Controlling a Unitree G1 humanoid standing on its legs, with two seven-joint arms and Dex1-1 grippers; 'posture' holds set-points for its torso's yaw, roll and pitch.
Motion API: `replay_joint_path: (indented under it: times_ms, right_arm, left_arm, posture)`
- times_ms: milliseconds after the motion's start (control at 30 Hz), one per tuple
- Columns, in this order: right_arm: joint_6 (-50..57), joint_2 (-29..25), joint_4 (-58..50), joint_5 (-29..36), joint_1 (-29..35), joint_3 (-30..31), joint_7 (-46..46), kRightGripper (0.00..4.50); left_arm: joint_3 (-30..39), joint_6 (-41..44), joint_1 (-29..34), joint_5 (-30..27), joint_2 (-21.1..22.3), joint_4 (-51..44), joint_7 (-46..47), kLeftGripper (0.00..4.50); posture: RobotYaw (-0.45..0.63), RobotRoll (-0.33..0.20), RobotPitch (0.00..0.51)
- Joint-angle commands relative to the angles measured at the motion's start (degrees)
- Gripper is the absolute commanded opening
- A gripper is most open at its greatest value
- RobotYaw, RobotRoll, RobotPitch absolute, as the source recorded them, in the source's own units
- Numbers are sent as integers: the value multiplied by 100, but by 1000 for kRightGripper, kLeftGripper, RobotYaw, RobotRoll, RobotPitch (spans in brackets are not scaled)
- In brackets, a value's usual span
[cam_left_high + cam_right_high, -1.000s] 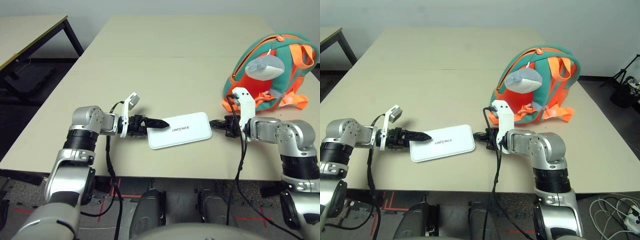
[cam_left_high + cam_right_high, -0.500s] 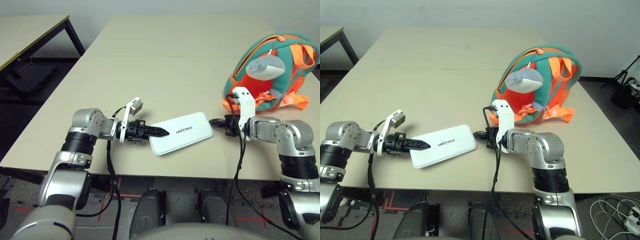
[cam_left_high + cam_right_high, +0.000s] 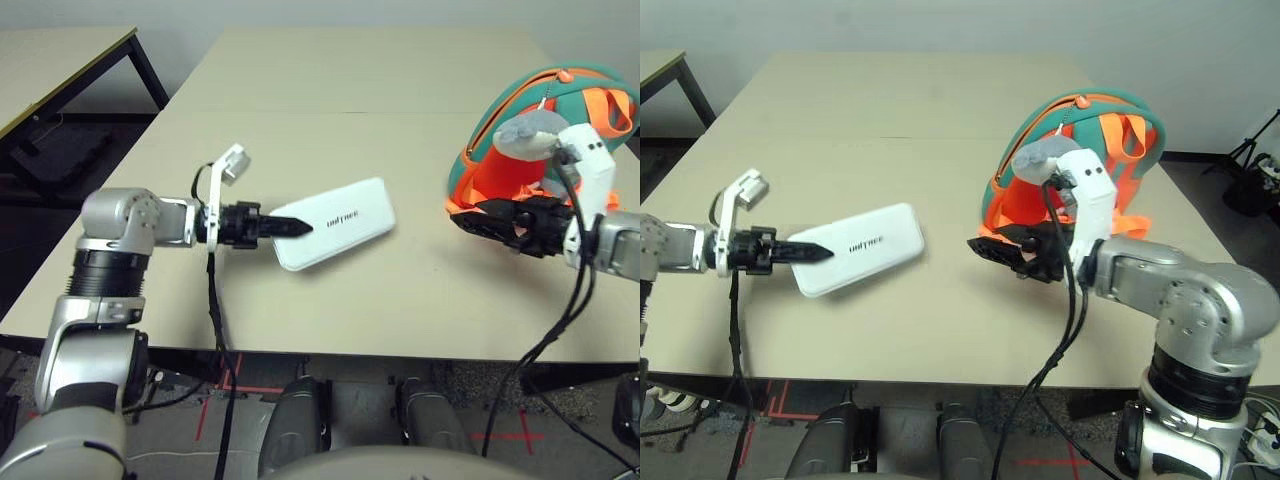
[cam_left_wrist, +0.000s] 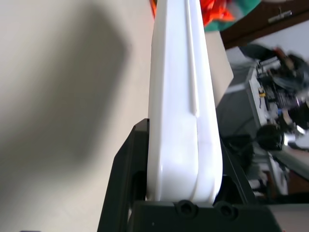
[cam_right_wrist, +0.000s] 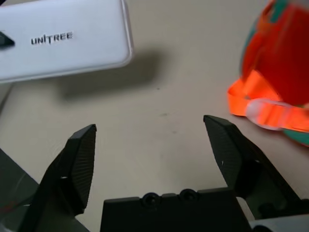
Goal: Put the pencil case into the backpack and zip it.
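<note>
Two grippers, itemised for you, working outward from each.

Left gripper [image 3: 290, 227]: clamped on one short end of the pencil case [image 3: 335, 222]. In the left wrist view you see the black fingers [image 4: 126, 159] pinching the white case [image 4: 181, 111] across its thin edge. The case hangs clear of the bench [image 3: 330, 130], with its shadow lying beneath it. Its long axis runs from the gripper toward the backpack [image 3: 545, 140], far end tilted slightly up and away from you.

Right gripper [image 3: 490, 218]: fingers spread wide, grasping nothing, hovering just in front of the backpack's orange lower edge. It is much the nearer arm to the bag.

Backpack: stands upright at the right of the bench, well apart from the case, plush fish [image 3: 1040, 158] dangling on its front.

Judgement for your next move: carry the case lengthwise rightward to the bag while the free gripper takes hold of the opening. You cannot tell from here whether the zip is undone.
</note>
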Motion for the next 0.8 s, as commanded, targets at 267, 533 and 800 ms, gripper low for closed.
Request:
replay_joint_path:
  times_ms: [267, 533, 800]
  right_arm:
    - [-454, 431, -584, -465, 247, -748, -1742, 4500]
    - [-1983, 338, 501, -1631, 250, 51, -1789, 4500]
    - [-3530, 341, 2109, -2497, 143, 782, -1298, 4500]
  left_arm:
    - [166, -460, -246, 42, -514, 97, 318, 1439]
    - [223, -511, -207, -9, -698, 33, 452, 1439]
    - [508, -362, 84, -165, -700, -252, 666, 1439]
  posture:
    - [-183, 0, 102]
    - [-150, 0, 105]
    - [-87, 0, 110]
